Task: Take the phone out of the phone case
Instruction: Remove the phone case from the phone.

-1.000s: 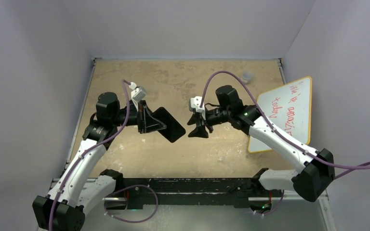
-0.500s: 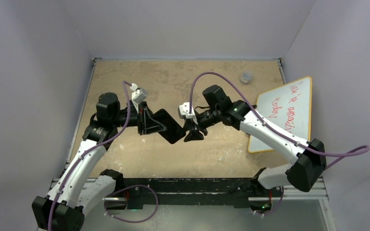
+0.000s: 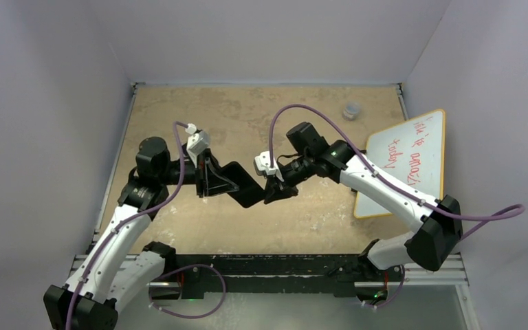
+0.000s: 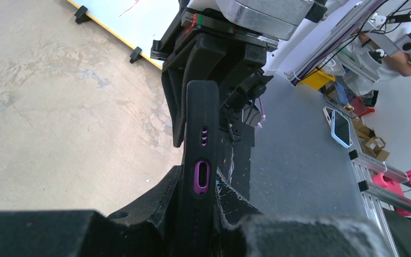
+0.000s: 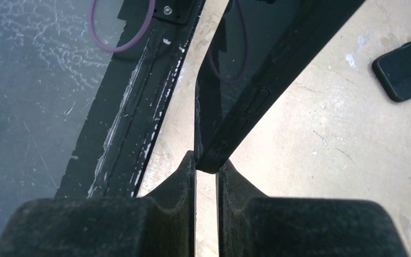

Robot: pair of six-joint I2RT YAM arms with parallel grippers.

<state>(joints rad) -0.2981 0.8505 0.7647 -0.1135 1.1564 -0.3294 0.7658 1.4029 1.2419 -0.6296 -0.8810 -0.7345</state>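
Peel step not begun: phone (image 5: 246, 48) sits in case (image 4: 202, 134), mid-air left of whiteboard (image 3: 409, 161). Left gripper (image 4: 200, 214) clamps one end of the phone, right gripper (image 5: 206, 176) pinches its far corner. Next, I'd say: pry the case lip off there.

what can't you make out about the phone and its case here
Phone case seam: top view, too small, and both arms' jaws cover its ends, so whether the phone has started out is unclear.
Case's upper end: right wrist view, cut off by the top edge.
Dark slab: right wrist view, cut by the right edge; unidentifiable.
Whiteboard writing: top view, too small.
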